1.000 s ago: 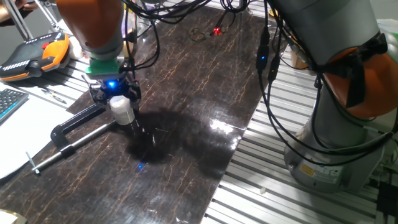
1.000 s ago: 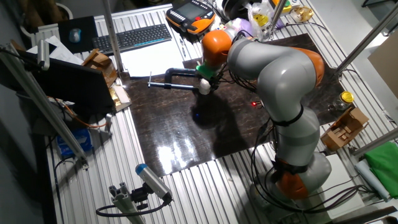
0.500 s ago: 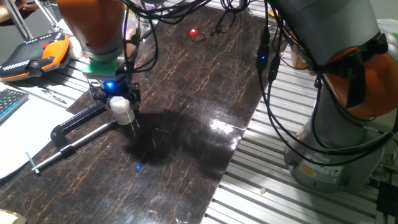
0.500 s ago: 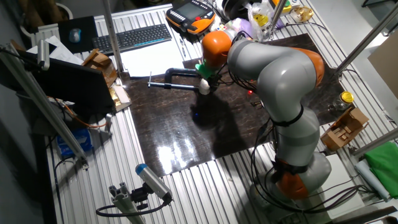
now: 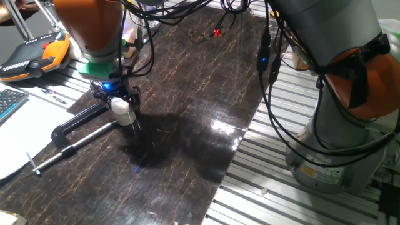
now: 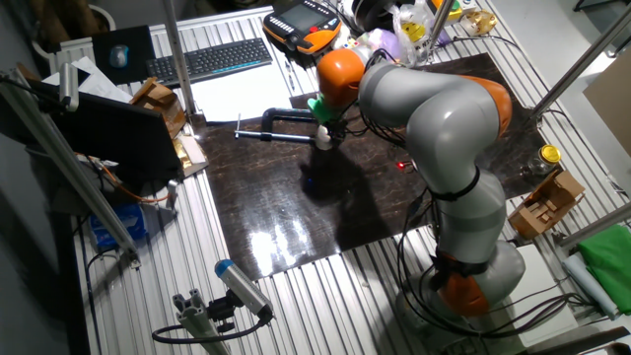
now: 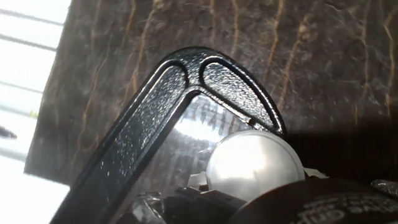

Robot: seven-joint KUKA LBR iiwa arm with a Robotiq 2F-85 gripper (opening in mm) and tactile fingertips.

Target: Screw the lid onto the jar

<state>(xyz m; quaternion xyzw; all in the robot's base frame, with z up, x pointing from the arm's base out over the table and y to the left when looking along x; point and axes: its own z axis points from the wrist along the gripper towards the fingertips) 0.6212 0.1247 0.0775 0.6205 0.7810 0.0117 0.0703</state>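
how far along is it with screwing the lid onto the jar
Done: the white lid is on the pale jar. In hand: the gripper is turning the lid, the jar standing on the dark mat, held in the black C-clamp. Left: finishing the screwing.

Robotics lab: aluminium table [image 6: 296, 286], keyboard [image 6: 209, 59]

The table [image 5: 350, 206] is a frame of ribbed aluminium slats, and a dark brown, marble-veined glossy mat [image 5: 187, 94] covers its middle. On the mat's edge lies a black C-clamp [image 5: 75, 128] — its silver screw rod pointing off toward white paper [image 5: 15, 134]. Elsewhere on the slats lie a black keyboard [image 6: 212, 59] and an orange-and-black pendant [image 5: 34, 53] — well apart from the clamp.
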